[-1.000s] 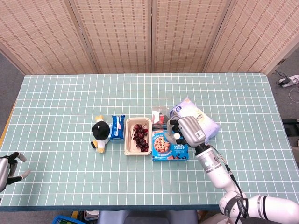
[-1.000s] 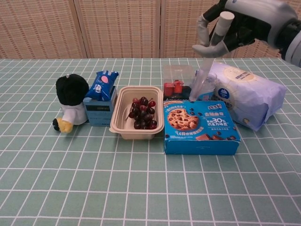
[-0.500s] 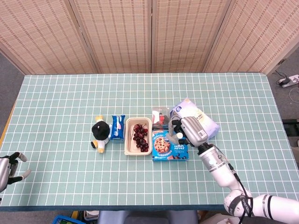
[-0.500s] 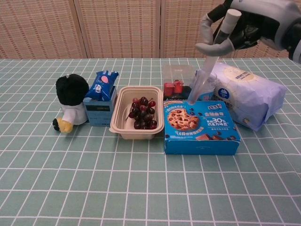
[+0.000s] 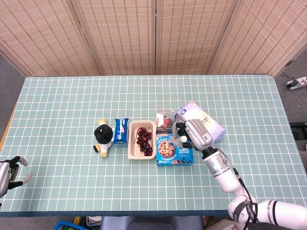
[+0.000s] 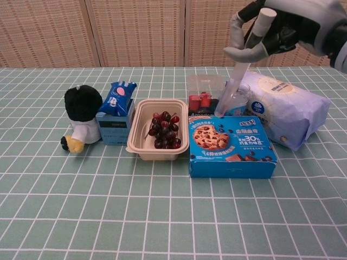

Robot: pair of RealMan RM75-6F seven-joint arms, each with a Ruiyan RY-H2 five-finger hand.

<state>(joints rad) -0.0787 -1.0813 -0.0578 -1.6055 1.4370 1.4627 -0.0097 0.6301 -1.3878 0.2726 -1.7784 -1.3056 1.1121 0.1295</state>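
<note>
My right hand [image 5: 193, 134] [image 6: 274, 24] hangs above the back of the blue cookie box [image 5: 173, 149] [image 6: 230, 143] and grips the capped top of a long clear tube [image 6: 236, 73]. The tube slants down and left, and its lower end sits near the box's back edge, beside a clear container with red pieces [image 6: 202, 93]. A lavender-white wipes pack [image 6: 287, 111] lies just to the right of the hand. My left hand [image 5: 8, 173] rests far off at the table's front left edge, with its fingers apart and nothing in it.
Left of the cookie box stands a beige tray [image 6: 135, 130] of dark red fruit [image 6: 164, 130]. Further left are a blue snack packet [image 6: 116, 97] on a small blue box and a black-and-white plush toy [image 6: 81, 116]. Folding screens stand behind the table.
My right hand drifted slightly right and upward with the tube, then eased back a little. The tube's tilt shifted slightly. The left hand has stayed put.
</note>
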